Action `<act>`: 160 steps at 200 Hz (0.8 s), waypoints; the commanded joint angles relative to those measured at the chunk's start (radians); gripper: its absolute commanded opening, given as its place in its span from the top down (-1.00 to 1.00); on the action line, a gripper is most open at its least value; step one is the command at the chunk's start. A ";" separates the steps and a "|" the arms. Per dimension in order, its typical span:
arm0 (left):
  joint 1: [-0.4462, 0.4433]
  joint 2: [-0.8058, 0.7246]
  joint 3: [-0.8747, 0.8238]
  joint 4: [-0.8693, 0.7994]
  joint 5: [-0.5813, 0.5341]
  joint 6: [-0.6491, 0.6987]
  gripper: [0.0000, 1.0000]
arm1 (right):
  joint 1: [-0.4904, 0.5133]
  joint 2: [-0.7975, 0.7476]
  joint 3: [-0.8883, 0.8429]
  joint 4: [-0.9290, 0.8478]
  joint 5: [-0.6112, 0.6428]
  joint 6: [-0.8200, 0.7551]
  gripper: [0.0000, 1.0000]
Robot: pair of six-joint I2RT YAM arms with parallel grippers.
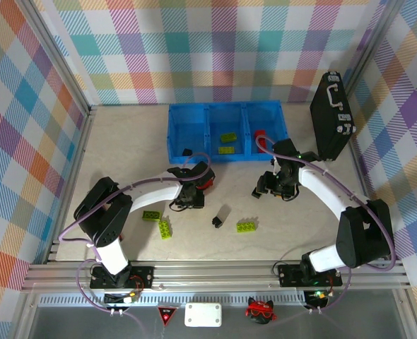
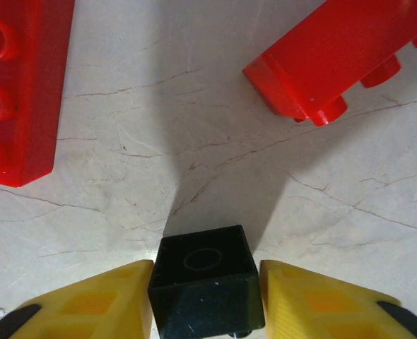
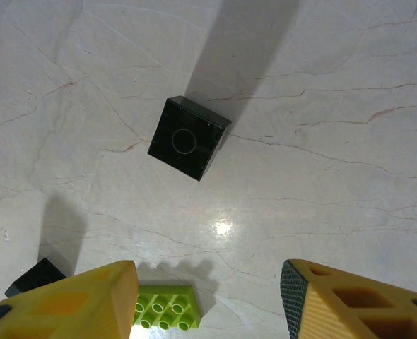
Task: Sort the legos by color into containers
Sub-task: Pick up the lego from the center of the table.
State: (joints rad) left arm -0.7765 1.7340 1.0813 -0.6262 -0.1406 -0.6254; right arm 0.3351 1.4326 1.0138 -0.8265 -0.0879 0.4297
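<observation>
My left gripper (image 2: pixel 205 272) is shut on a small black lego (image 2: pixel 205 289), its yellow fingers pressed to both sides, low over the table. Two red legos lie ahead of it, one at the left (image 2: pixel 18 92) and one at the upper right (image 2: pixel 336 56). From above, the left gripper (image 1: pixel 189 196) is at the table's middle. My right gripper (image 3: pixel 208 272) is open above bare table, with a black lego (image 3: pixel 189 138) ahead of it and a lime green lego (image 3: pixel 165 307) by its left finger. The blue containers (image 1: pixel 187 127) stand at the back; the middle bin holds green legos (image 1: pixel 228 138), the right bin a red one (image 1: pixel 259 133).
Loose green legos lie near the front at the left (image 1: pixel 150 215), (image 1: pixel 165 227) and the centre (image 1: pixel 247 226), with a black lego (image 1: pixel 219 217) between them. A black handled case (image 1: pixel 332 116) leans at the right wall. A metal rail (image 1: pixel 215 272) marks the near edge.
</observation>
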 commanded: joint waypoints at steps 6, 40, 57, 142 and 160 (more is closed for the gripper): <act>-0.016 -0.014 -0.015 -0.019 -0.017 -0.009 0.29 | 0.005 0.009 0.011 0.002 -0.003 -0.017 -0.14; -0.015 -0.038 -0.001 -0.038 -0.029 0.004 0.33 | 0.005 0.005 0.007 0.001 -0.001 -0.017 -0.14; -0.016 -0.057 0.008 -0.053 -0.045 0.013 0.33 | 0.005 0.005 0.008 0.000 0.002 -0.019 -0.14; 0.021 -0.132 0.143 -0.156 -0.113 0.110 0.33 | 0.005 0.003 0.017 -0.009 0.013 -0.022 -0.14; 0.051 -0.142 0.183 -0.162 -0.113 0.148 0.33 | 0.004 -0.003 0.017 -0.014 0.019 -0.021 -0.14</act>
State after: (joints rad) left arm -0.7624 1.6329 1.2053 -0.7341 -0.2218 -0.5472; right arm 0.3351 1.4326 1.0138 -0.8272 -0.0834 0.4259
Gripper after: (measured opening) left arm 0.333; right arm 0.573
